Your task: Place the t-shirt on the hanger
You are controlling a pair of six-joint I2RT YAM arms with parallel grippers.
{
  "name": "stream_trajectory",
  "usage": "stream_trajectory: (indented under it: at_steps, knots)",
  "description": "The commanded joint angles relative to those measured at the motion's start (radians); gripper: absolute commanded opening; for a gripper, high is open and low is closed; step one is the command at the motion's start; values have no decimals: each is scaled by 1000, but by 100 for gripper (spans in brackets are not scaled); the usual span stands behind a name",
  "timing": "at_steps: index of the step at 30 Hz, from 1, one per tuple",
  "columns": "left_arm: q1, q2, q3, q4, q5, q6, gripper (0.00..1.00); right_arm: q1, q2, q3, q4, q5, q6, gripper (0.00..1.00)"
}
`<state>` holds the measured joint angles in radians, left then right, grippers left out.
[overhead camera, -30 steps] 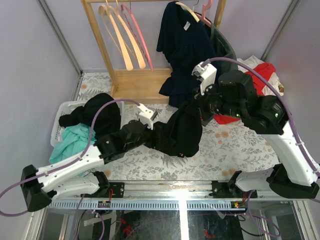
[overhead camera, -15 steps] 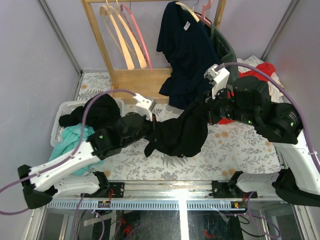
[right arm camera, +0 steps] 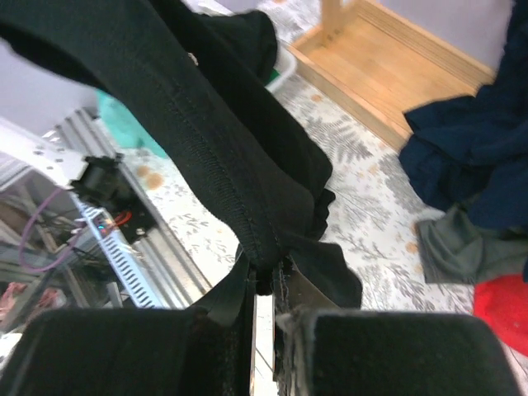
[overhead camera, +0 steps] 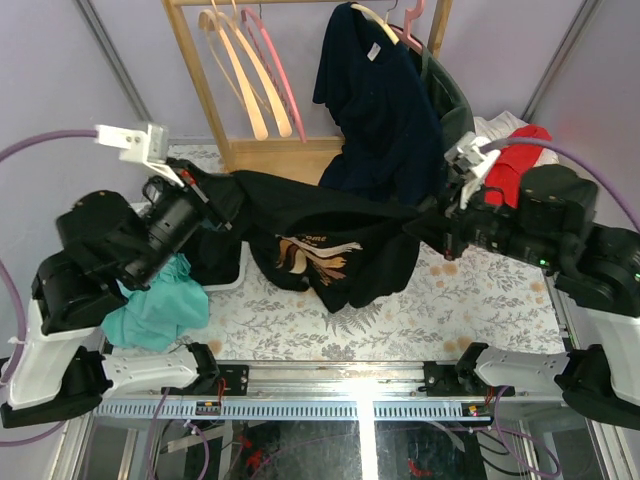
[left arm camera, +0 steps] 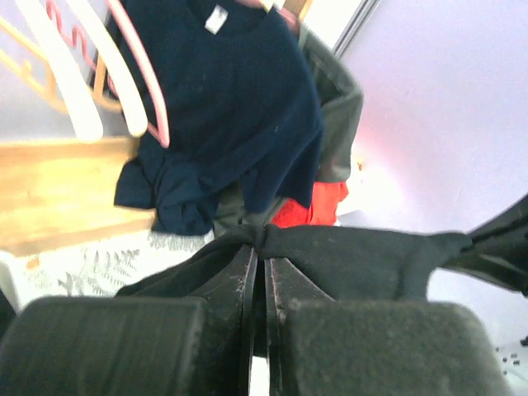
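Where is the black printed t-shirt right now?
In the top view the t-shirt hangs stretched above the middle of the table, held by the left gripper and right gripper, just in front of the hanging navy shirt.

The left arm (overhead camera: 95, 255) and the right arm (overhead camera: 560, 230) are built alike: bulky black joint housings up top, smooth white shell links lower down, a black foot at the worktop's near rail; a lilac left cable (overhead camera: 35, 145) and a lilac right cable (overhead camera: 560, 150) run along them; a small white left bracket (overhead camera: 135, 140) and right bracket (overhead camera: 470, 155) cap the wrists. The left tool (left arm camera: 262, 257) and the right tool (right arm camera: 264, 285) each have two broad matt black fingers (left arm camera: 115, 338), faintly ribbed, narrowing to thin flat tips.
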<state>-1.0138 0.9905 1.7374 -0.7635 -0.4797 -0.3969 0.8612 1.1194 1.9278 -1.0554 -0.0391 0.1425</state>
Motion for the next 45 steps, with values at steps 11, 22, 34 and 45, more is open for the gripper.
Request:
stream_trajectory:
  at_steps: [11, 22, 34, 45]
  knots:
    - [-3, 213, 553, 6, 35, 192, 0, -6, 21, 226, 158, -369, 68, 0]
    - [-2, 139, -116, 156, -89, 32, 0, -6, -42, -210, 174, 62, 50, 0]
    - [193, 218, -756, 480, -4, -238, 0, -7, -91, -612, 207, 245, 131, 0]
    - [396, 444, -808, 771, 170, -288, 0, -189, 38, -673, 341, 112, 66, 0]
